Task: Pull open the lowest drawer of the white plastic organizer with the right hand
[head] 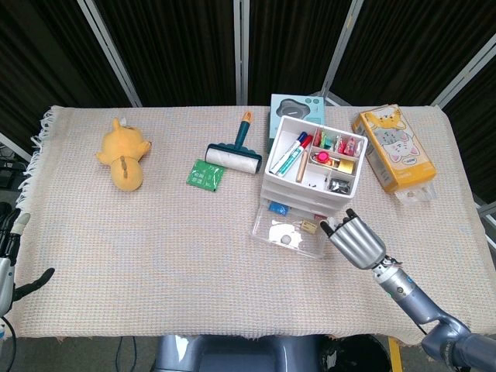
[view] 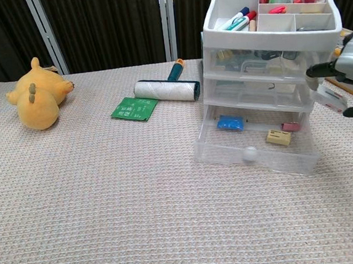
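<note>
Now my right hand (head: pixel 355 240) holds a small white item, just right of the lowest drawer (head: pixel 288 231), which juts toward me from the white organizer (head: pixel 313 166) (left hand much farther off).

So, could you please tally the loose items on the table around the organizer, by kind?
Plush toys: 1
Lint rollers: 1
Green packets: 1
Boxes: 2 (teal, cat-print)
Total: 5

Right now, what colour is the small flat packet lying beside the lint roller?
The packet is green with pale print, seen best in the chest view.
</note>
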